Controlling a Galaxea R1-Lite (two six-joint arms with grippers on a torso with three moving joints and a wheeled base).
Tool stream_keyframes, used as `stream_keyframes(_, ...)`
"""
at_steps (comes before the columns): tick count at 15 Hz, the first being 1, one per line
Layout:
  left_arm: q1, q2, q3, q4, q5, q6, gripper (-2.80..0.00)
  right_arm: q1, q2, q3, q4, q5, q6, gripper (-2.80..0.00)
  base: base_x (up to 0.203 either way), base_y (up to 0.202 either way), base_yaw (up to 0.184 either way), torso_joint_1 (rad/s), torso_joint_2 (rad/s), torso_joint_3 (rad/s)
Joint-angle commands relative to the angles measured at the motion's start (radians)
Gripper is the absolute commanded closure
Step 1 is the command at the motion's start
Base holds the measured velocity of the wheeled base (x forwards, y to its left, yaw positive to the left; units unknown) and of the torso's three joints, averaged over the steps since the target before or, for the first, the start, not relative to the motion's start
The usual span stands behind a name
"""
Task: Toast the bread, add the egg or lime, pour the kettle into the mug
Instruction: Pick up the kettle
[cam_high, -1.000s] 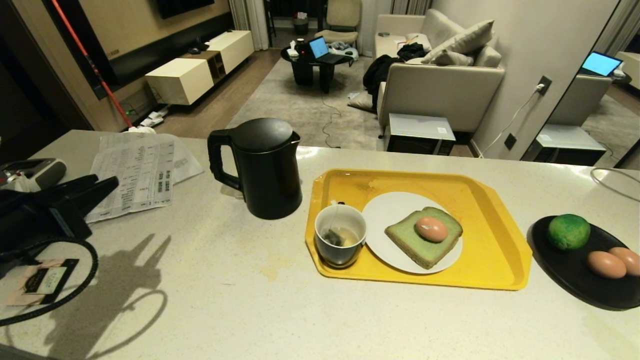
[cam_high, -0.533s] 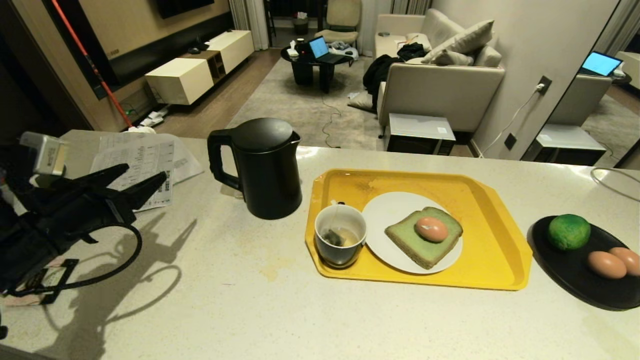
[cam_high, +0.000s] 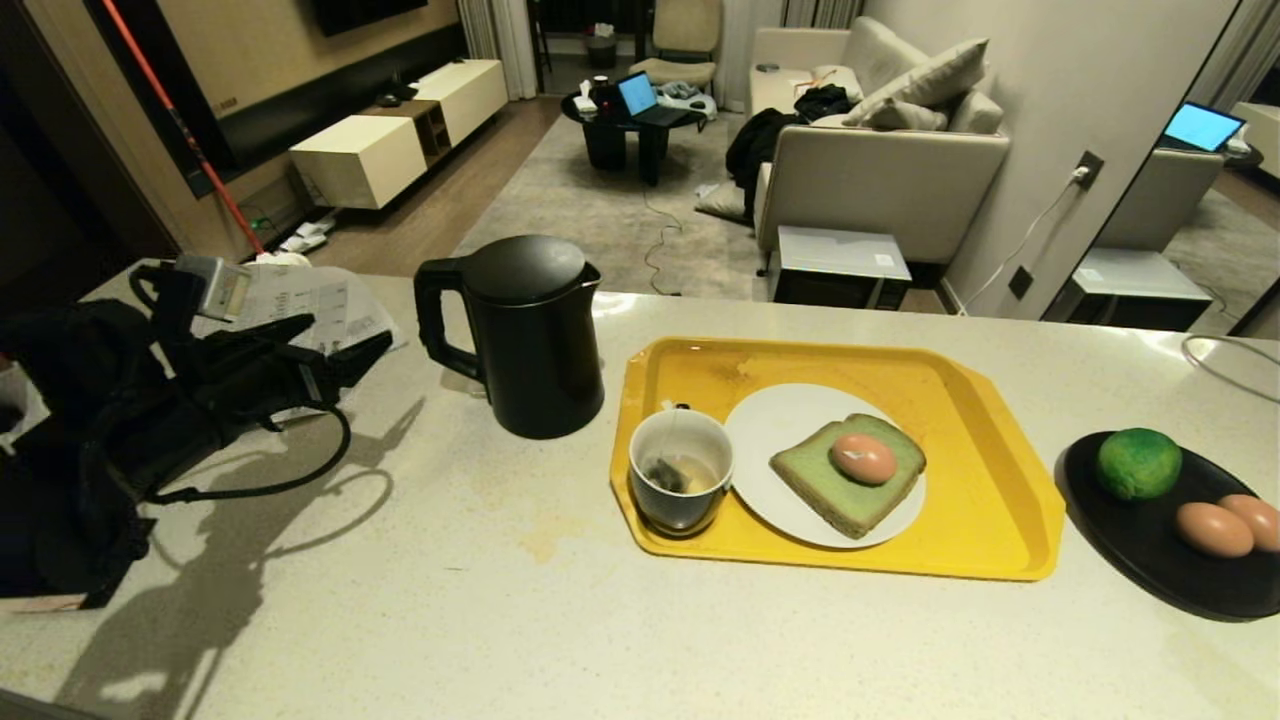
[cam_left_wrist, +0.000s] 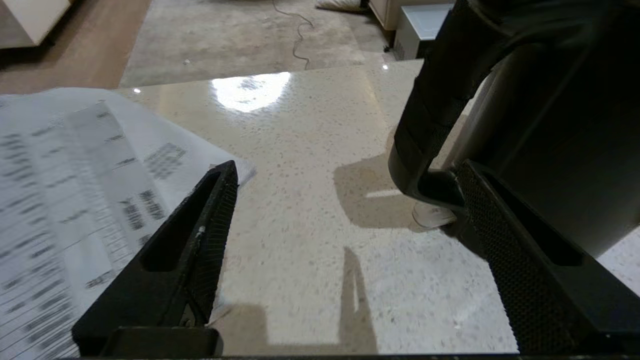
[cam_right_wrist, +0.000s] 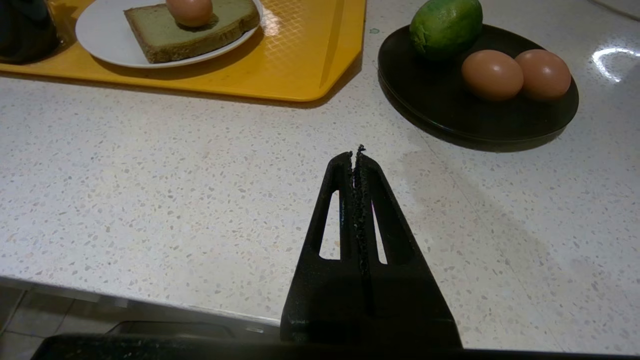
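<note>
Lowering over the printed paper sheets (cam_high: 310, 310), the black left gripper (cam_high: 335, 345) had spread wide open, nearing the tall matte black kettle (cam_high: 530, 335).

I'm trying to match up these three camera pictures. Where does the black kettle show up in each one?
Head view: the kettle stands left of centre on the counter, just left of the yellow tray.
Left wrist view: its handle and dark body fill the right side, beyond the open left pincer.
Right wrist view: the kettle is not in it.
Shared landmark: the speckled counter appears in all three views.
</note>
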Motion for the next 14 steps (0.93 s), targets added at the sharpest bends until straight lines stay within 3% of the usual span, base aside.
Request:
stream_keyframes(1,-0.031,0.082,-0.081,0.037,0.002,0.001,-2.80,0.000,0.000,0.003,-0.001,0.000,0.000,0.00,0.000,0.000,0.000,0.000,0.00,0.000)
stream_keyframes(9,-0.077,0.198,-0.270,0.105,0.036,0.000,-2.80,0.000,0.000,0.003,-0.001,0.000,0.000,0.00,0.000,0.000,0.000,0.000,0.00,0.000)
stream_keyframes(14,-0.100,0.286,-0.458,0.151,0.043,0.000,-2.80,0.000,0.000,0.003,-0.001,0.000,0.000,0.00,0.000,0.000,0.000,0.000,0.00,0.000)
